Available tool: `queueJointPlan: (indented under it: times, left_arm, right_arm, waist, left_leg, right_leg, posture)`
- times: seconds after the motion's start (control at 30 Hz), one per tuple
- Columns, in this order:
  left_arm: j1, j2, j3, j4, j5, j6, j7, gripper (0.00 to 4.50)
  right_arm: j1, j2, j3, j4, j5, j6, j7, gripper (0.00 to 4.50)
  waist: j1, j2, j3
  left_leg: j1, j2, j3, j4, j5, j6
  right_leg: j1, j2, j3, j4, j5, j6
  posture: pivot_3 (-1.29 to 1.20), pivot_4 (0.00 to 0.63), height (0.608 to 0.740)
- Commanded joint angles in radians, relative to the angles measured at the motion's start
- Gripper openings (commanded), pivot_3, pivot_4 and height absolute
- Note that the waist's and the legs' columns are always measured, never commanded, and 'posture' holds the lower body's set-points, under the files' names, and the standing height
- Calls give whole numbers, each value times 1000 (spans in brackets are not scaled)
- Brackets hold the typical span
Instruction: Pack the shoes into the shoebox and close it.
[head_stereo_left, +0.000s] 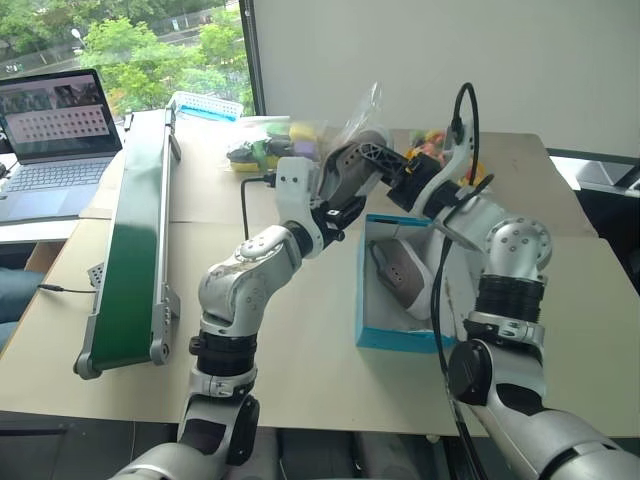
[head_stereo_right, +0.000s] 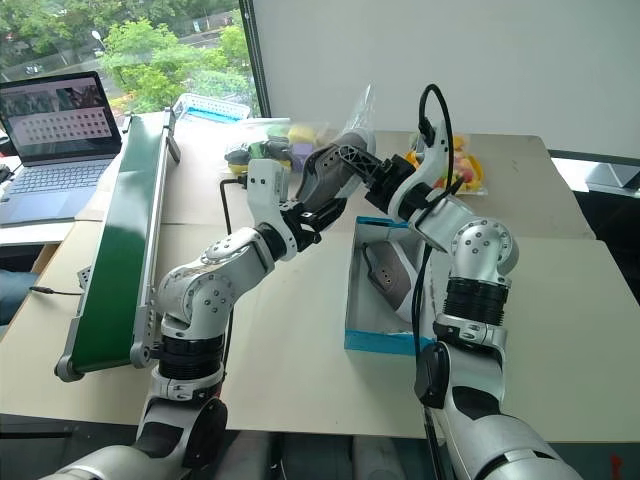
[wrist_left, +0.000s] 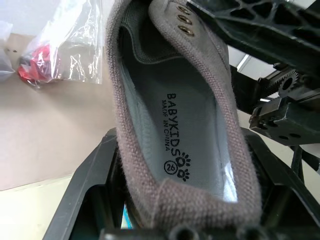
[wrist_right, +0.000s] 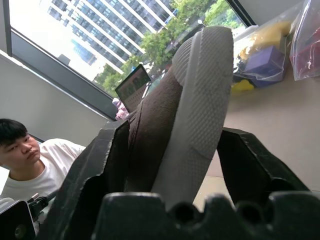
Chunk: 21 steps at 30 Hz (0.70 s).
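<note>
You have one shoe (head_stereo_left: 398, 272) already lying in the open blue shoebox (head_stereo_left: 400, 338), which sits on the tabletop (head_stereo_left: 300, 360) in front of the robot, to the right of the green conveyor (head_stereo_left: 135, 250). The second shoe (head_stereo_left: 352, 168) is in the air above the box's far left corner, caught between both claws. The left claw (head_stereo_left: 340, 213) grips it at the heel end, its fingers (wrist_left: 95, 180) pressed to either side of the collar. The right claw (head_stereo_left: 395, 172) has the shoe between its fingers too, one by the upper and one by the sole, but they are not plainly tight yet, so I cannot tell whether that grip is made.

By my reading you are about halfway: one shoe packed, the other in a handover and not yet over its place beside the first. Still to do are lowering it in and closing the box; I cannot make out the lid from here.

Readable writing is on the held shoe's insole, in the left wrist view: "BABYKIDS", "MADE IN CHINA" beneath it, a circled "26" and small paw prints. Nothing legible shows on the box
</note>
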Motion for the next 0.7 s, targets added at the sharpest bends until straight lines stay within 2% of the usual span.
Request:
queueJointPlan:
  times: [0.03,0.1,0.13,0.2,0.23,0.3,0.37,0.5,0.6,0.7]
  left_arm:
    - [6,-1,14,-36,-28,39,6,2481]
    - [5,6,17,-34,-26,45,4,2481]
    - [4,8,19,-31,-25,46,3,2481]
    - [0,12,48,-35,-63,57,-22,3414]
    - [-2,13,57,-39,-83,65,-35,3601]
    - [-15,49,48,-42,-69,75,-42,4415]
    - [-27,83,82,-39,-95,101,-53,4500]
    - [-33,219,113,-50,-129,137,-133,4500]
    - [-30,359,150,-44,-148,135,-219,4500]
    - [-21,408,141,-30,-144,115,-247,4500]
  right_arm:
    - [-34,-17,0,-34,14,-37,26,1442]
    - [-34,-19,7,-30,11,-40,29,751]
    - [-35,-20,9,-28,11,-43,30,557]
    - [-41,-19,16,-20,2,-50,27,397]
    - [-43,-21,19,-16,-3,-52,27,381]
    - [-46,-29,32,-12,-21,-60,33,350]
    - [-50,-47,51,-7,-48,-68,44,344]
    - [-61,-106,106,0,-107,-66,68,344]
    - [-58,-249,243,-34,-185,28,147,344]
    - [-57,-328,260,-52,-173,100,199,344]
  waist:
    - [0,0,0]
    - [0,0,0]
    - [0,0,0]
    - [0,0,0]
    - [-1,0,0]
    - [-1,0,0]
    - [-2,0,0]
    - [-3,0,0]
    - [-2,1,1]
    - [2,1,1]
  left_leg:
    - [0,0,0,0,0,0]
    - [0,0,0,0,0,0]
    - [0,0,0,0,0,0]
    - [0,0,0,0,0,0]
    - [0,0,0,0,0,0]
    - [0,0,0,0,0,0]
    - [0,0,0,0,0,0]
    - [0,0,0,0,0,0]
    - [0,0,0,-1,0,0]
    - [0,0,0,-1,0,0]
  right_leg:
    - [0,0,0,0,0,0]
    - [0,0,0,0,0,0]
    - [0,0,0,0,0,0]
    - [0,0,0,0,0,0]
    - [0,0,0,0,0,0]
    - [0,0,0,0,0,0]
    - [0,0,0,0,0,0]
    - [0,0,0,0,0,0]
    - [0,0,0,-1,0,0]
    - [-1,0,0,-2,0,0]
  posture:
    - [0,150,740]
    - [0,150,740]
    - [0,150,740]
    - [0,150,740]
    - [0,150,740]
    - [0,150,740]
    - [0,150,740]
    - [0,150,740]
    - [0,150,740]
    - [0,150,740]
